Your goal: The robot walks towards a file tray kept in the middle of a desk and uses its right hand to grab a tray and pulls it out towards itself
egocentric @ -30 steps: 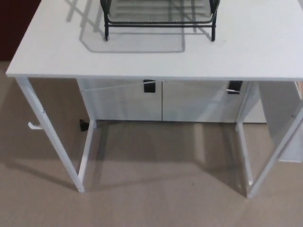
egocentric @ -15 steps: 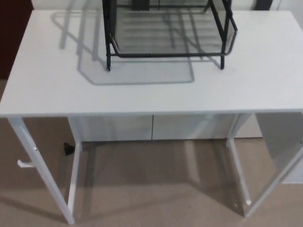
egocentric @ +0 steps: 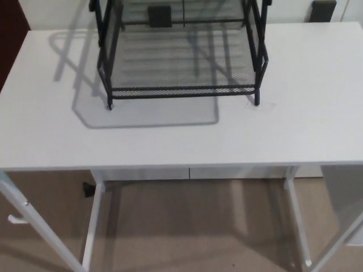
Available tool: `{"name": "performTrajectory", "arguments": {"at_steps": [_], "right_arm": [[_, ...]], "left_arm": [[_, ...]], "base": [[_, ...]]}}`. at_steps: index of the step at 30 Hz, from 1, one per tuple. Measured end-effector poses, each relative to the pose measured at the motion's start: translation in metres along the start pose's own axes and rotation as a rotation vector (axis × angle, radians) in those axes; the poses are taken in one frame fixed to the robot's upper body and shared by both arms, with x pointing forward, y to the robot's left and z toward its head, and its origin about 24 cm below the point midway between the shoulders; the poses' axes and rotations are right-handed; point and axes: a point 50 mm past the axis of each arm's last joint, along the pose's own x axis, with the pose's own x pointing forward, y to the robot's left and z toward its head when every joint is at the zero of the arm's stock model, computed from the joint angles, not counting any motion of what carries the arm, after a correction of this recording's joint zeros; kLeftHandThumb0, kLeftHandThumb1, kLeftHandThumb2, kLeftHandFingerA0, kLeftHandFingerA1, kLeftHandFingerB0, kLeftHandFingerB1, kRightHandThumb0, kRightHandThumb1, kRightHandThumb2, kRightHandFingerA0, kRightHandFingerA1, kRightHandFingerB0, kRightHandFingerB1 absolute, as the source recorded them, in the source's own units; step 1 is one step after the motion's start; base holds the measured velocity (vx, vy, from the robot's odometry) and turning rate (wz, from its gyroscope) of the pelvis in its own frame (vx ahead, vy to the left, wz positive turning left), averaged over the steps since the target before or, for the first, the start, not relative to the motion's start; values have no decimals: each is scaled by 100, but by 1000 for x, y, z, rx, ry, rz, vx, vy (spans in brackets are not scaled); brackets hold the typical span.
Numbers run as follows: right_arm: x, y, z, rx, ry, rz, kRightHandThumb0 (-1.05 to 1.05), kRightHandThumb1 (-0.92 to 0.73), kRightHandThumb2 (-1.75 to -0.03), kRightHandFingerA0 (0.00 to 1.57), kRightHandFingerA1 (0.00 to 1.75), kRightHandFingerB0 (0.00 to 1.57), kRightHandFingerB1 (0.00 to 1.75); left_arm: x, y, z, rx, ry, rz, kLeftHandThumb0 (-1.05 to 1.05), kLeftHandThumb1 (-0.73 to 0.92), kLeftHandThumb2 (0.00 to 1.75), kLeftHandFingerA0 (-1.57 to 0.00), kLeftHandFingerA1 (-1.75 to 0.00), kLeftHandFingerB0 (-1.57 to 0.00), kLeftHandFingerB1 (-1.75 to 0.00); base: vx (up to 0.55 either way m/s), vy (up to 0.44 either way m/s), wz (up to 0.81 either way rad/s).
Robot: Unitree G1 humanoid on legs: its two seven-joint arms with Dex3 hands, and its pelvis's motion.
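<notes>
Neither hand is in frame, so I can't tell how their fingers are set or whether they hold anything. Judging from that, the grab hasn't started; this is approach only.

File tray (egocentric: 181, 54) sits on the white desk (egocentric: 181, 136), back-centre, a black wire-mesh rack on thin legs. Front rail of the lowest mesh tray (egocentric: 181, 90) faces the robot. Top of the rack is cut off by the frame, so tier count is unclear.

Risks from here:
- Pulling the rail may drag the whole rack instead of sliding one tray (it looks light, feet resting on a smooth top).
- A reach coming in too low could hit the desk's front edge (egocentric: 181, 165).
- Fingers could snag in the mesh rather than hook the rail.

Room: bare desktop between the front rail and the desk edge, enough for the tray to slide out. Open surface on both sides of the rack, more on the right. Under the desk, white legs (egocentric: 93, 226) and carpet (egocentric: 193, 232).
</notes>
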Motion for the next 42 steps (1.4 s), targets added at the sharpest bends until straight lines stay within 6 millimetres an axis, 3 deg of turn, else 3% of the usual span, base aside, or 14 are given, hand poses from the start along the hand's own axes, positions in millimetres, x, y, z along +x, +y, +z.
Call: {"name": "performTrajectory", "arguments": {"at_steps": [12, 14, 17, 19, 20, 25, 32, 33, 34, 35, 36, 39, 40, 42], "right_arm": [[-1, 2, -3, 6, 7, 1, -43, -55, -56, 61, 44, 38, 37], [-1, 2, -3, 6, 10, 1, -51, -46, -76, 56, 55, 34, 47], [-2, 2, -4, 7, 12, 1, -43, -56, -56, 59, 45, 38, 37], [-2, 3, -4, 9, 10, 2, -48, -46, -74, 55, 55, 34, 46], [-2, 3, -4, 11, 11, 2, -48, -46, -75, 57, 55, 33, 46], [-2, 1, -5, 8, 11, -3, -47, -47, -74, 57, 55, 34, 46], [-7, 0, -14, 12, 49, -8, -39, -56, -56, 62, 45, 41, 38], [-8, 0, -15, 11, 52, -10, -40, -56, -56, 62, 45, 42, 38], [-9, -1, -16, 10, 56, -11, -46, -48, -73, 56, 54, 37, 47], [-9, -1, -17, 9, 57, -13, -40, -56, -56, 62, 46, 42, 38], [-9, 0, -17, 11, 54, -11, -47, -47, -75, 58, 55, 36, 47], [-11, 1, -18, 10, 52, -9, -46, -47, -74, 59, 55, 37, 47], [-12, 1, -18, 9, 52, -9, -39, -56, -56, 65, 46, 43, 38], [-12, 1, -18, 9, 53, -9, -46, -47, -74, 58, 55, 37, 47]], "left_arm": [[0, 2, 7, -24, 17, 13, -8, 42, 88, -25, -56, -23, -53], [0, 2, 6, -34, 35, 21, -7, 43, 89, -27, -57, -22, -54], [0, 4, 5, -49, 58, 34, -7, 42, 88, -24, -56, -22, -53], [0, 4, 4, -58, 78, 44, -9, 42, 88, -23, -55, -23, -53], [0, 5, 3, -62, 85, 48, -11, 61, 57, -37, -45, -34, -39], [1, 4, 4, -67, 92, 59, -13, 60, 57, -39, -45, -36, -39], [-1, 5, 1, -70, 112, 72, -11, 61, 57, -36, -44, -34, -39], [-1, 5, 1, -70, 112, 73, -9, 43, 90, -25, -56, -23, -54], [-1, 5, 1, -70, 113, 74, -11, 61, 57, -37, -44, -34, -39], [-2, 5, 0, -70, 114, 76, -11, 61, 57, -36, -44, -35, -39], [-1, 5, -1, -75, 119, 77, -11, 61, 57, -36, -44, -35, -39], [-4, 8, -1, -68, 123, 86, -11, 61, 57, -35, -44, -35, -39], [-4, 8, -1, -67, 123, 87, -11, 61, 57, -37, -44, -35, -39], [-4, 8, 0, -66, 123, 88, -11, 60, 57, -34, -43, -35, -39]], "base": [[59, 98, 5], [-16, 47, 7], [61, -27, 9], [53, -77, 6], [51, -105, 12], [46, -226, 12], [19, 13, -4], [46, 127, -3], [47, 172, -9], [16, 222, -8], [33, 349, 43], [43, 264, -12], [45, 115, -5], [85, 61, 3]]}}
